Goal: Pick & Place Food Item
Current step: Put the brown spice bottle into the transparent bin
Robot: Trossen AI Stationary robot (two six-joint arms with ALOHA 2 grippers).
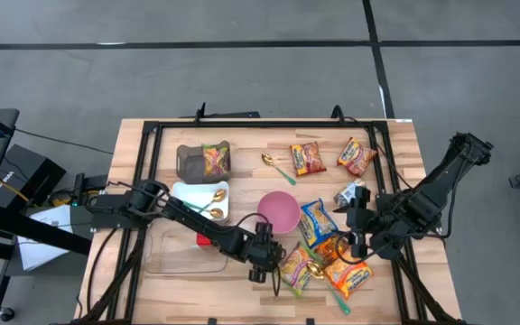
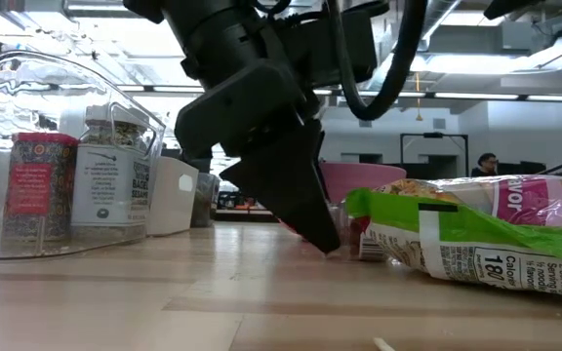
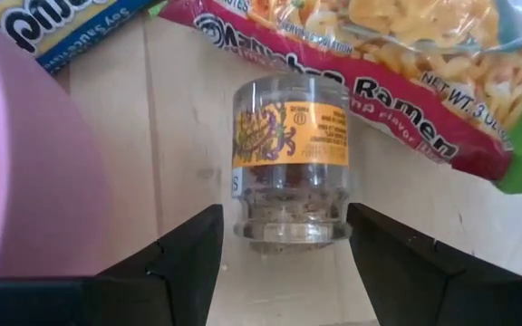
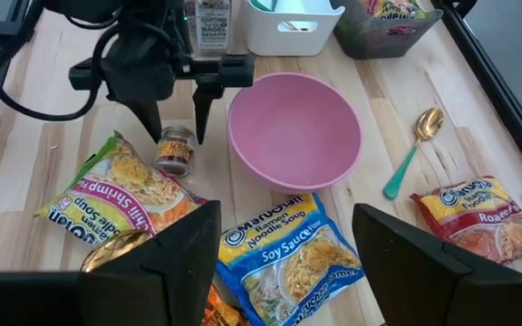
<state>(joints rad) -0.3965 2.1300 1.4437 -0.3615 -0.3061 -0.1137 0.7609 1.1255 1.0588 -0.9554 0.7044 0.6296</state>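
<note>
A small clear spice jar (image 3: 290,163) with an orange label rests on the wood between the pink bowl (image 4: 294,127) and a chili shrimp ramen packet (image 4: 125,195). My left gripper (image 3: 284,226) is open and low over the table. One finger stands on either side of the jar's near end, and neither touches it. The right wrist view shows the jar (image 4: 175,149) just beyond those fingers (image 4: 202,113). My right gripper (image 4: 284,217) is open and holds nothing, raised over the soy sauce ramen packet (image 4: 288,254) on the table's right side (image 1: 355,230).
A clear tub (image 2: 57,156) with spice jars stands at the near left. Behind it are a white tray (image 1: 201,199) and a dark container (image 1: 204,160). Two more ramen packets (image 1: 307,159) (image 1: 357,155) and a green-handled spoon (image 4: 410,163) lie toward the far side.
</note>
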